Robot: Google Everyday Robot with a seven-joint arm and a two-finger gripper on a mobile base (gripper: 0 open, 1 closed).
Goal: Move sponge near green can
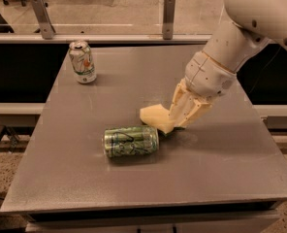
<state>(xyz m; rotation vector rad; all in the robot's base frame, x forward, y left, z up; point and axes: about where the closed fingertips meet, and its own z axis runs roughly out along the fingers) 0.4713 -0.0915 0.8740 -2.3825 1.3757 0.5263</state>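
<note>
Sponge [154,116], pale yellow, at the opening gripper [178,123]

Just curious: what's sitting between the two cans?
Nothing; the camera view shows bare table between the white can and green can. The tool is opening at the sponge beside the green can.

colours here: the green can [131,141] is light metallic green with dark scribbly lettering all over it, on a plain dull grey table [134,188]. the sponge [155,117] is pale yellow with a thin green sliver showing underneath. the gripper [180,123], opening at the sponge's right end just behind the can, is creamy beige, and the arm [250,28] above it is white. the soda can [83,62] back left is white-silver with orange and green marks
</note>
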